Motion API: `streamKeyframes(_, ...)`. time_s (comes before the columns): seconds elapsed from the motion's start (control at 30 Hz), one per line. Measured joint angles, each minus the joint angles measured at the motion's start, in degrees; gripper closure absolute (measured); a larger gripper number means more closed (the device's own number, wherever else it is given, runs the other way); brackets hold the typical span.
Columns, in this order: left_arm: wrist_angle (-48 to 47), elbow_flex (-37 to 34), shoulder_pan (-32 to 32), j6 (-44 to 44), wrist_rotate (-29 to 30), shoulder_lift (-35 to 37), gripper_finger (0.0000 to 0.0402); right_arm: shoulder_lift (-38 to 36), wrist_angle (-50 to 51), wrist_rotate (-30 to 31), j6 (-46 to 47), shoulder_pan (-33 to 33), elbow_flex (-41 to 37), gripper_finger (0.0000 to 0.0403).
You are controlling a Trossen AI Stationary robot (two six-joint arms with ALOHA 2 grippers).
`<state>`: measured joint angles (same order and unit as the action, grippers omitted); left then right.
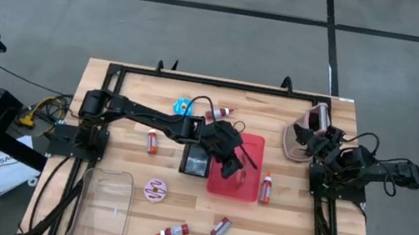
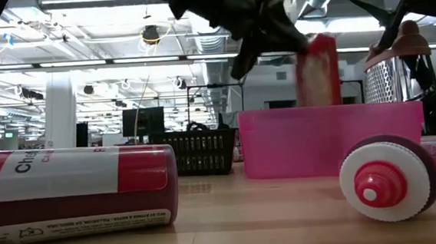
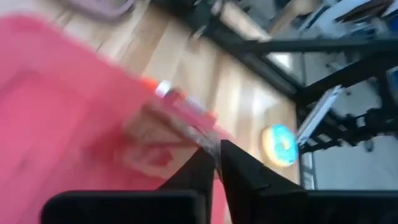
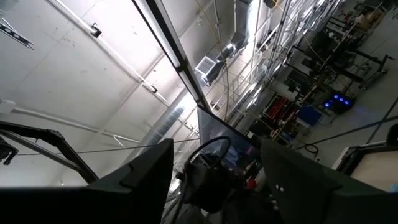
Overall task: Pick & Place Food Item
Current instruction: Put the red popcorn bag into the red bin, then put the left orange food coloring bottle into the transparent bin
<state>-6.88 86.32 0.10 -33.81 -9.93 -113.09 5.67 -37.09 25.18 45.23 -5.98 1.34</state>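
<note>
Wood table (image 1: pixel 139 74), 1 pink bin (image 1: pixel 233 190), 3 donuts, left end effector (image 1: pixel 242 158) clamped on packet (image 3: pixel 177 127), right (image 1: pixel 307 137) apart.

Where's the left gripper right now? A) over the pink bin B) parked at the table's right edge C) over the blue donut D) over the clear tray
A: in the high view the left gripper hangs over the pink bin at mid-table; the clear tray sits well away toward the near left corner.
</note>
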Motion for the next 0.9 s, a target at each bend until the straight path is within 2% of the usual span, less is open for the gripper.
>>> streamKeyframes(0.13,1.6,0.03,1.09,-2.82,-0.98,-2.24,0.0302,-0.02,0.26,-0.04,0.0,0.0,0.0,0.0168)
streamKeyframes(0.27,1.72,0.04,1.41,-1.4,-0.85,-2.5,0.0233,-0.11,0.65,-0.1,0.02,-0.07,0.0,0.0168)
streamKeyframes(0.37,0.12,0.03,1.93,-0.85,0.48,-2.29,0.0204,-0.09,0.75,-0.33,0.14,-0.07,-0.01,0.0168)
streamKeyframes(0.5,-1.95,0.02,2.88,1.02,3.5,-1.34,0.0189,-0.09,0.8,-0.96,0.35,-0.07,-0.01,0.0168)
streamKeyframes(0.7,-1.99,0.0,4.6,3.13,3.87,-0.52,0.0187,-0.09,0.8,-1.11,1.22,-0.07,-0.01,0.0168)
streamKeyframes(0.9,-6.95,0.04,5.46,11.13,3.9,5.64,0.0185,-0.09,0.67,-1.09,1.33,0.0,-0.01,0.0168)
